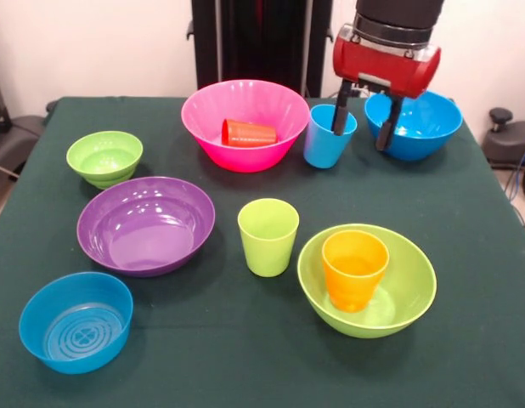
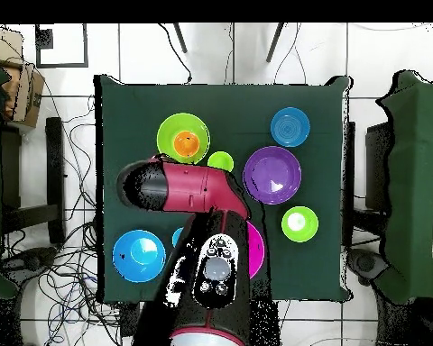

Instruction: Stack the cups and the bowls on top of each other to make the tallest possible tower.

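Observation:
My gripper (image 1: 364, 123) is open at the back right. One finger (image 1: 340, 115) hangs in front of the light blue cup (image 1: 328, 138). The other finger hangs in front of the large blue bowl (image 1: 420, 127). The orange cup (image 1: 354, 270) stands upright in the large lime green bowl (image 1: 407, 293) at the front right. The lime green cup (image 1: 268, 238) stands alone mid-table. The red cup (image 1: 248, 133) lies on its side in the large pink bowl (image 1: 245, 151). In the overhead view my arm (image 2: 202, 194) hides the gripper. The orange cup (image 2: 186, 142) sits in the lime bowl (image 2: 169, 131) there.
The large purple bowl (image 1: 146, 225), the small lime green bowl (image 1: 104, 158) and the small blue ringed bowl (image 1: 76, 323) stand on the left half of the green table (image 1: 245, 357). They also show in the overhead view: purple (image 2: 272, 175), small lime (image 2: 299, 223), small blue (image 2: 290, 126).

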Tool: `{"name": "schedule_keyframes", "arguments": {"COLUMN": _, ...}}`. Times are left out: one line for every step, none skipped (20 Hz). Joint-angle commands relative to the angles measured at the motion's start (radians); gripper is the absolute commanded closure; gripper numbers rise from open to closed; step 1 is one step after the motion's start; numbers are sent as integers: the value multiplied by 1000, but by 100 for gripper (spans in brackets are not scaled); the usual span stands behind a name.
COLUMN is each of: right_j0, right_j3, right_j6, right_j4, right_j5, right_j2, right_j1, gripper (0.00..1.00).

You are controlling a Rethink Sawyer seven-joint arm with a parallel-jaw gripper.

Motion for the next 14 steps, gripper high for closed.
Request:
{"name": "schedule_keyframes", "arguments": {"right_j0": 33, "right_j3": 63, "right_j6": -133, "right_j4": -131, "right_j5": 38, "right_j2": 119, "right_j1": 6, "gripper": 0}}
{"name": "schedule_keyframes", "arguments": {"right_j0": 52, "right_j3": 57, "right_j6": -111, "right_j4": -139, "right_j5": 58, "right_j2": 105, "right_j1": 2, "gripper": 0}}
{"name": "schedule_keyframes", "arguments": {"right_j0": 62, "right_j3": 52, "right_j6": -97, "right_j4": -145, "right_j5": 70, "right_j2": 98, "right_j1": 0, "gripper": 0}}
{"name": "schedule_keyframes", "arguments": {"right_j0": 81, "right_j3": 40, "right_j6": -76, "right_j4": -151, "right_j5": 97, "right_j2": 83, "right_j1": 0, "gripper": 0}}
{"name": "schedule_keyframes", "arguments": {"right_j0": 90, "right_j3": 33, "right_j6": -66, "right_j4": -156, "right_j5": 109, "right_j2": 76, "right_j1": -1, "gripper": 0}}
{"name": "schedule_keyframes", "arguments": {"right_j0": 106, "right_j3": 18, "right_j6": -54, "right_j4": -164, "right_j5": 134, "right_j2": 64, "right_j1": 0, "gripper": 0}}
{"name": "schedule_keyframes", "arguments": {"right_j0": 113, "right_j3": 11, "right_j6": -50, "right_j4": -168, "right_j5": 144, "right_j2": 60, "right_j1": 2, "gripper": 0}}
{"name": "schedule_keyframes", "arguments": {"right_j0": 121, "right_j3": 3, "right_j6": -43, "right_j4": -172, "right_j5": 154, "right_j2": 53, "right_j1": 4, "gripper": 0}}
{"name": "schedule_keyframes", "arguments": {"right_j0": 124, "right_j3": 1, "right_j6": -38, "right_j4": -175, "right_j5": 153, "right_j2": 51, "right_j1": 5, "gripper": 0}}
{"name": "schedule_keyframes", "arguments": {"right_j0": 127, "right_j3": -2, "right_j6": -36, "right_j4": -179, "right_j5": 150, "right_j2": 49, "right_j1": 8, "gripper": 0}}
{"name": "schedule_keyframes", "arguments": {"right_j0": 129, "right_j3": -2, "right_j6": -32, "right_j4": -179, "right_j5": 147, "right_j2": 48, "right_j1": 9, "gripper": 0}}
{"name": "schedule_keyframes", "arguments": {"right_j0": 134, "right_j3": -7, "right_j6": -26, "right_j4": -179, "right_j5": 150, "right_j2": 45, "right_j1": 11, "gripper": 0}}
{"name": "schedule_keyframes", "arguments": {"right_j0": 137, "right_j3": -8, "right_j6": -21, "right_j4": -178, "right_j5": 154, "right_j2": 43, "right_j1": 12, "gripper": 0}}
{"name": "schedule_keyframes", "arguments": {"right_j0": 144, "right_j3": -12, "right_j6": -11, "right_j4": -176, "right_j5": 163, "right_j2": 37, "right_j1": 12, "gripper": 0}}
